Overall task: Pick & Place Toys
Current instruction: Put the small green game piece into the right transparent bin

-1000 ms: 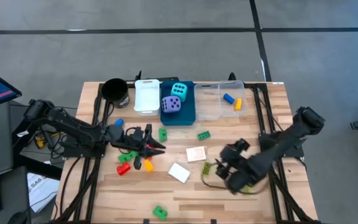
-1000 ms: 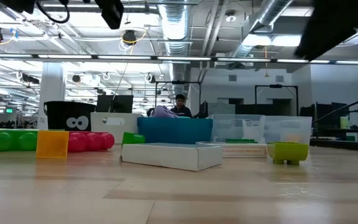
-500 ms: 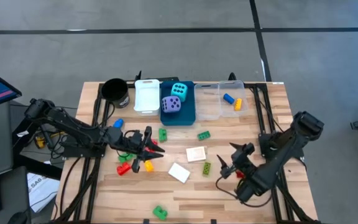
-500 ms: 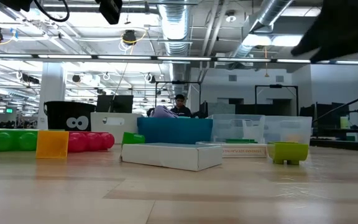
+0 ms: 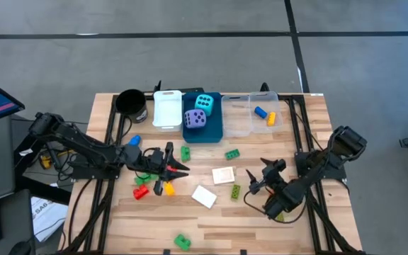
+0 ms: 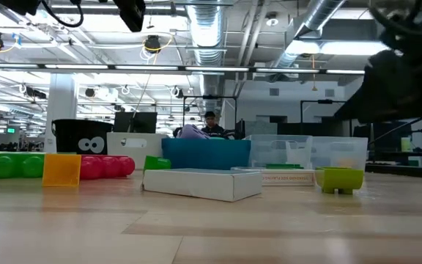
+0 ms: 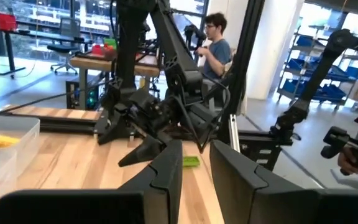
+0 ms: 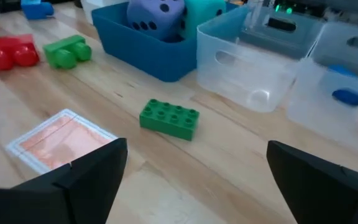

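Observation:
Small bricks lie loose on the wooden table: green ones (image 5: 186, 151) (image 5: 231, 154), an olive one (image 5: 236, 191), a red one (image 5: 142, 191) and a yellow one (image 5: 167, 188). Two white cards (image 5: 223, 175) (image 5: 204, 196) lie flat between them. A cyan die (image 5: 204, 103) and a purple die (image 5: 195, 119) sit in the blue bin (image 5: 214, 131). My left gripper (image 5: 176, 168) hovers over the bricks at the left, a little open and empty (image 7: 196, 149). My right gripper (image 5: 264, 177) is wide open and empty (image 8: 196, 146), right of the olive brick, facing a green brick (image 8: 169, 118) and a card (image 8: 61, 140).
A black cup (image 5: 130, 103), a white bin (image 5: 167, 110) and clear bins (image 5: 238, 117) holding a blue brick (image 5: 261, 111) and a yellow brick (image 5: 270, 119) stand along the far edge. A green brick (image 5: 182, 241) lies near the front edge. A person sits in the room behind (image 7: 213, 43).
My right gripper has drawn back from the olive brick, a little toward the table's right and far edges, with its fingers open; the brick has stayed in place. In the low view the right arm now shows lower at the right.

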`<state>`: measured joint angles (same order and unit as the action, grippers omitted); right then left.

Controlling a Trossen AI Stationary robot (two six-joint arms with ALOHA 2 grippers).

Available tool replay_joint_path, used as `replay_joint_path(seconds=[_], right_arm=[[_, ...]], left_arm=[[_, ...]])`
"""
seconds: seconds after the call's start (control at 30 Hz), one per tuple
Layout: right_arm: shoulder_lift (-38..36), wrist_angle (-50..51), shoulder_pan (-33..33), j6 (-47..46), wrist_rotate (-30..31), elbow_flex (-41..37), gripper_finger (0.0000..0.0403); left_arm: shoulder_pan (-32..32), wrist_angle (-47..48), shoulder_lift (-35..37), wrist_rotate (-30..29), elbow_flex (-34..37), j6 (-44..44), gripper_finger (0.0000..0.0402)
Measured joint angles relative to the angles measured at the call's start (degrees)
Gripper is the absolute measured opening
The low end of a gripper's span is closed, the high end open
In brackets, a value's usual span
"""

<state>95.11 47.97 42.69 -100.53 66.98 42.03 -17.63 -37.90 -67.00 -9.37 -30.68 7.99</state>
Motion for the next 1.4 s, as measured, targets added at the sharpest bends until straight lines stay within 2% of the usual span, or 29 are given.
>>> replay_joint_path(seconds=[0.23, 0.4, 0.57, 0.67, 1.13, 1.2, 1.4], right_arm=[[0.0, -7.3, -3.6, 2.5, -1.5, -3.0, 0.0339], [-0.3, -17.5, -6.8, 16.1, -4.1, -2.9, 0.0307], [-0.4, -26.9, -11.9, 33.2, -8.2, -2.9, 0.0302], [-0.6, -27.5, -16.3, 42.4, -14.0, -2.8, 0.0302], [-10.0, -27.6, -38.2, 85.8, -49.8, 2.5, 0.0302], [-10.2, -27.6, -40.0, 91.3, -52.5, 3.0, 0.0302], [-9.5, -27.4, -42.9, 104.5, -53.1, 3.2, 0.0302]], left_arm=[[0.0, -4.7, -5.5, -3.8, 0.0, 0.0, 0.0076], [0.1, -9.7, -9.4, -4.2, 0.0, 0.0, 0.0076], [1.2, -10.6, -10.8, -4.2, 0.0, 0.0, 0.0076], [1.7, -10.5, -10.8, -4.2, 0.0, 1.3, 0.0076], [1.4, -8.8, -10.6, -4.1, 0.0, 1.6, 0.0076], [1.3, -7.7, -10.6, -4.0, 0.0, 3.0, 0.0076], [1.3, -6.8, -10.6, -3.8, 0.0, 6.1, 0.0076]])
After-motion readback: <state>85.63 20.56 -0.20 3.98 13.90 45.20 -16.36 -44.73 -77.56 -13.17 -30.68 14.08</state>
